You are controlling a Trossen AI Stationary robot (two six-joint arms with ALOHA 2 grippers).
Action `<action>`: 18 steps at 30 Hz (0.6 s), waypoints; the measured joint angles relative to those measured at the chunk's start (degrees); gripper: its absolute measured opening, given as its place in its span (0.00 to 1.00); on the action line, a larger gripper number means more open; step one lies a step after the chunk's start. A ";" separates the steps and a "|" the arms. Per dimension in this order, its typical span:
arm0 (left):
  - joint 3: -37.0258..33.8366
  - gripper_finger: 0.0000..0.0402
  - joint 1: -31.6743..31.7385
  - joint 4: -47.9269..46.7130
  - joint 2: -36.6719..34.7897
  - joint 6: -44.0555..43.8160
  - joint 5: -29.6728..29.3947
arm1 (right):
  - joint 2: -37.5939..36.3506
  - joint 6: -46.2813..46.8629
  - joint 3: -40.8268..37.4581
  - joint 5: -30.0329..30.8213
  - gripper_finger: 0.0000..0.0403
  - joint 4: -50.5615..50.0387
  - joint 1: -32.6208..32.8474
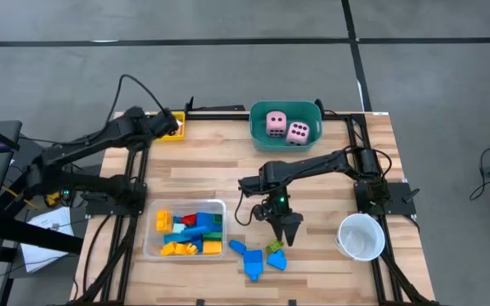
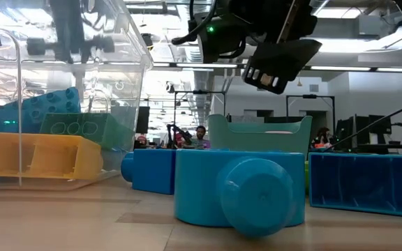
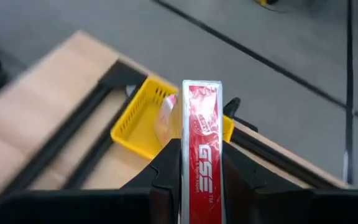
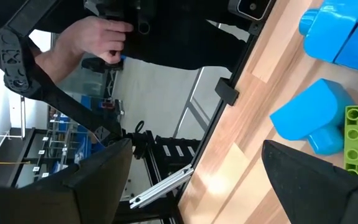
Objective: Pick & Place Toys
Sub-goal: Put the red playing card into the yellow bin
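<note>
Yellow tray (image 1: pixel 170 134) at the table's far left corner; left gripper (image 1: pixel 170 126) hangs over it, fingers pinched on a slim red-and-white box (image 3: pixel 202 155). Judgement: lower over the tray's middle before letting go, so the slim box drops inside the rim and not onto the frame. Something pale and pinkish already lies in that tray; cannot identify it.

Clear tray (image 1: pixel 185 204) near the front edge: blue, yellow-orange, red and green blocks heaped in it.

Beside it on bare wood, loose blue blocks (image 1: pixel 253 259) and one green block (image 1: pixel 274 247). Right gripper (image 1: pixel 285 237) is held well above these, tilted, fingers spread wide, empty. Judgement: centre over one block and descend straight.

Teal tub (image 1: pixel 286 141) at the far edge holds two pink dice (image 1: pixel 287 127).

White cup (image 1: pixel 361 235), front right.
</note>
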 joint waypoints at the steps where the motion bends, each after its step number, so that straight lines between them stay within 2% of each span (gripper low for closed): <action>1: -1.47 0.16 0.35 1.06 0.01 -2.51 0.27 | 0.00 -0.33 0.00 -0.13 0.87 -0.13 -0.05; 5: -5.97 0.16 2.07 4.83 0.02 -11.65 0.43 | 0.00 -0.91 0.00 -0.31 0.87 -0.21 -0.36; 10: -10.06 0.16 4.54 10.64 0.06 -18.00 1.07 | 0.00 -3.05 0.00 -0.32 0.87 -2.14 -0.81; 18: -11.44 0.16 9.15 12.31 1.29 -18.66 1.15 | 0.00 -6.71 0.00 -0.12 0.87 -5.22 -1.96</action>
